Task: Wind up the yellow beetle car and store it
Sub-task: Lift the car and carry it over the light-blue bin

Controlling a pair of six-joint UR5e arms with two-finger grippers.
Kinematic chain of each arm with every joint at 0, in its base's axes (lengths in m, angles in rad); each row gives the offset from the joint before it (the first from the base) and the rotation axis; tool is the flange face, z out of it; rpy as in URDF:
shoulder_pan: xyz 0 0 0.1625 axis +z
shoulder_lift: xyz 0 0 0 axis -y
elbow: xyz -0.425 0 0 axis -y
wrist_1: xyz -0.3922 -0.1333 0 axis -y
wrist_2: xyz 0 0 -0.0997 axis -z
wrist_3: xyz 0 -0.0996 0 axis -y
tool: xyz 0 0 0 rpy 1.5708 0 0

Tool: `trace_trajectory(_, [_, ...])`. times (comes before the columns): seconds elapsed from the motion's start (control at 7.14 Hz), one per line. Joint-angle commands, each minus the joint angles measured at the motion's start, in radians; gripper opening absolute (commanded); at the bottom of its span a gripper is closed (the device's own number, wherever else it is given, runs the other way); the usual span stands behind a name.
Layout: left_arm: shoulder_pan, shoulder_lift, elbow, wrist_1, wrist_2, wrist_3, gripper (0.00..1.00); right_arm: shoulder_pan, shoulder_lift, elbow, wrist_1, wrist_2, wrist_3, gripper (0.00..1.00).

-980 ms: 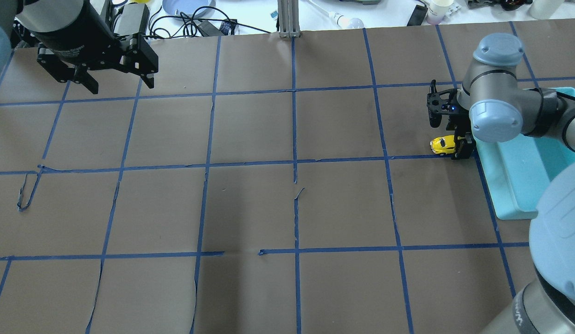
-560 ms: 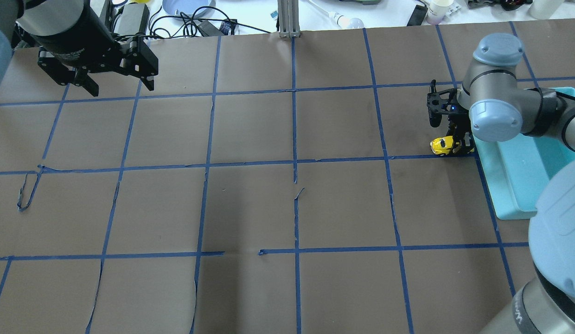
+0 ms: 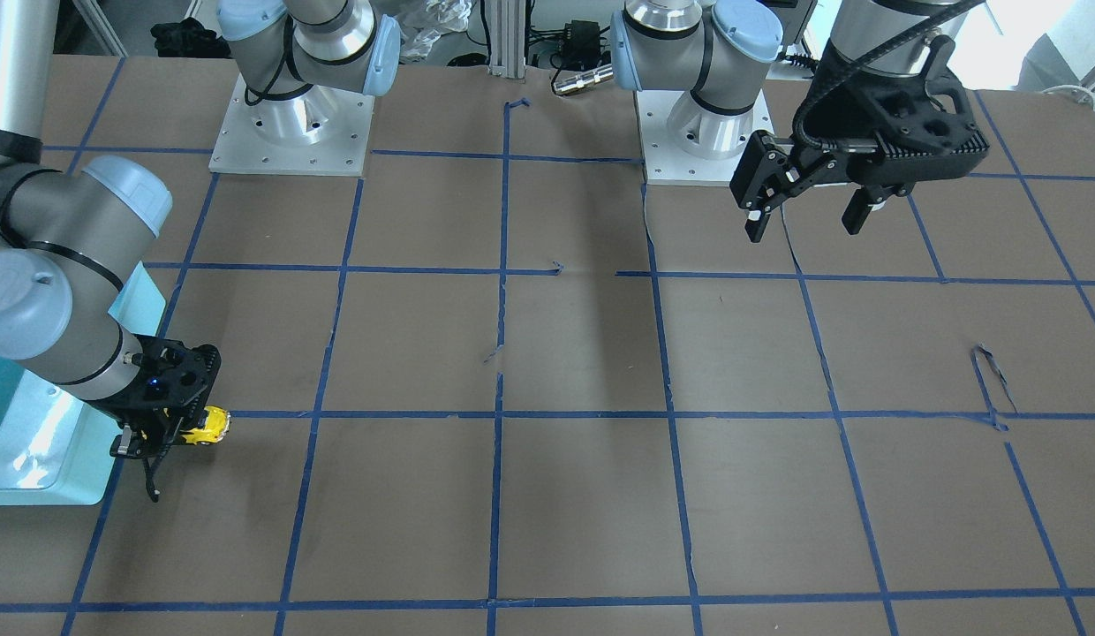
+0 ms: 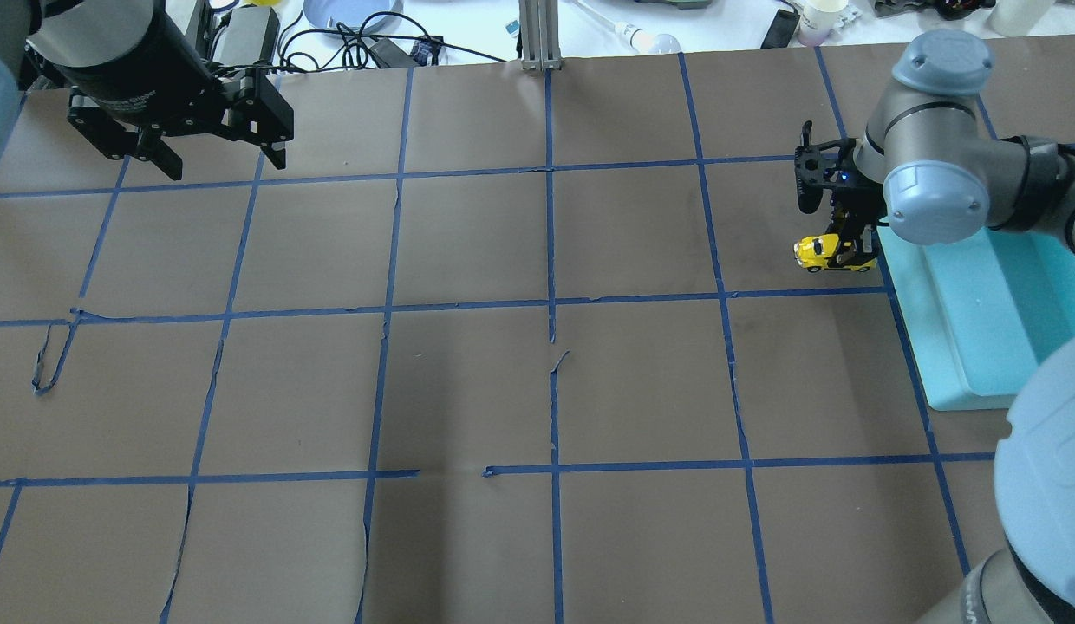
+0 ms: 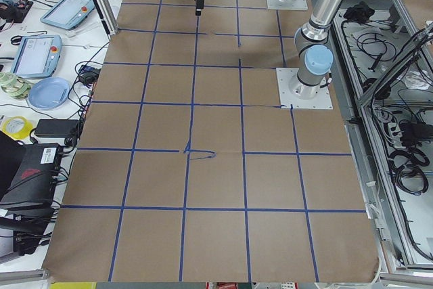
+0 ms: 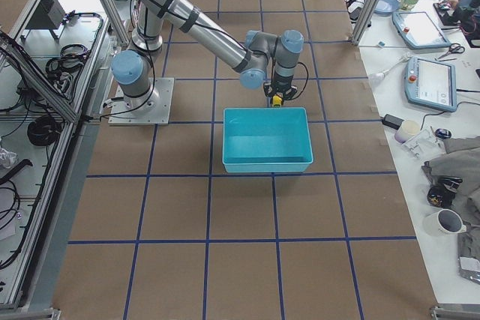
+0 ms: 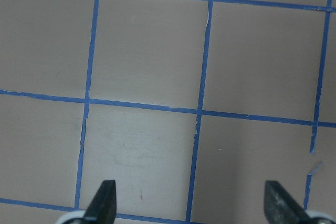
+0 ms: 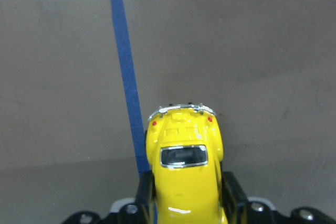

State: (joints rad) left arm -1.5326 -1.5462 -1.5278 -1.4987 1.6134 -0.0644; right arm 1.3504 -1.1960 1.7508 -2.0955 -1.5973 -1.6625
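Note:
The yellow beetle car [image 4: 822, 253] is held in my right gripper [image 4: 845, 256], which is shut on its sides and holds it just off the brown table, beside the left wall of the teal bin [image 4: 980, 321]. In the right wrist view the car [image 8: 186, 171] sits between the two black fingers [image 8: 234, 195], tail pointing away. It also shows in the front view [image 3: 205, 427] and in the right side view [image 6: 276, 100]. My left gripper [image 4: 215, 160] is open and empty, high over the far left of the table; its fingertips [image 7: 102, 203] show wide apart.
The teal bin [image 6: 266, 140] stands at the table's right side. Blue tape lines [image 4: 550, 303] grid the brown table. Cables, a blue plate [image 4: 351, 13] and cups lie past the far edge.
My right gripper has closed on the car and lifted it, moving it a little toward the far side. The left arm has barely moved.

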Motion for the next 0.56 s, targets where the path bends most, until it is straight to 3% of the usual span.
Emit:
trace_trajectory(0.0, [0.000,0.000,0.000,0.000,-0.001,0.000,1.00,0.044,-0.080,-0.164,0.265,0.013,0.058,0.00])
trace_trajectory(0.14, [-0.001,0.000,0.000,0.000,-0.001,0.000,1.00,0.039,-0.083,-0.271,0.399,-0.007,0.058,0.00])
trace_trajectory(0.28, [0.000,0.000,-0.002,0.000,-0.001,0.002,1.00,0.000,-0.092,-0.318,0.460,-0.088,0.056,0.00])
trace_trajectory(0.42, [0.000,0.000,-0.002,0.000,-0.001,0.000,1.00,-0.096,-0.097,-0.313,0.469,-0.105,0.025,0.00])
